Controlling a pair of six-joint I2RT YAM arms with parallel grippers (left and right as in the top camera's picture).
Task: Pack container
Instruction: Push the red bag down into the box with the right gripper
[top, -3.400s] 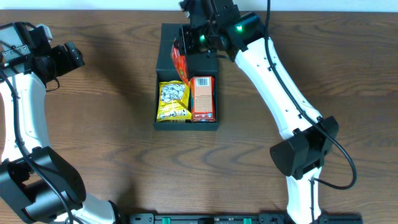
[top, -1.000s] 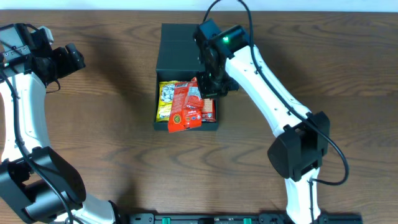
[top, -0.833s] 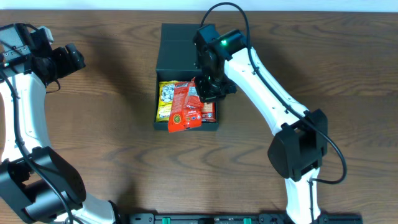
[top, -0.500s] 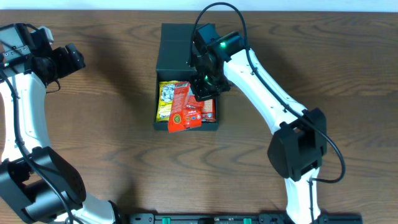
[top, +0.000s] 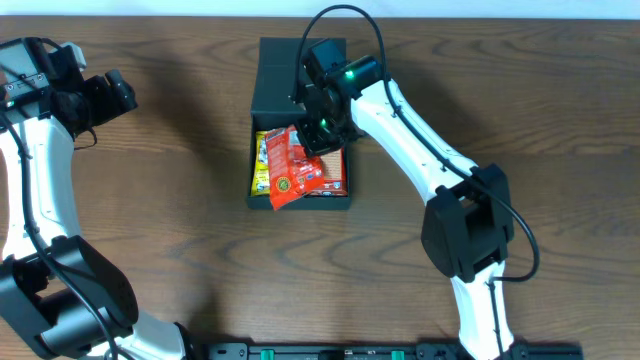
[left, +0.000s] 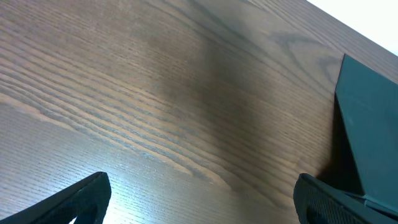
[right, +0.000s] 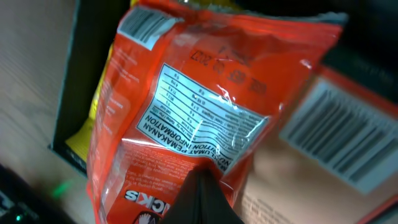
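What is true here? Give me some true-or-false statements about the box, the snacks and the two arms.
1. The right gripper is shut and empty over the red pouch. True.
2. The container has its lid closed. False: the flap is open and the snacks inside show.
3. The left gripper holds a snack. False: it is open, empty and well away from the container.
4. A yellow pack lies in the container. True.

— What lies in the container (top: 282, 75)?
— A bag (top: 261, 165) at its left wall and a carton (top: 336, 180) at its right. A pouch (top: 297, 172) lies tilted across both, one corner over the container's front wall. The right gripper (top: 320, 142) hangs above the container's middle.
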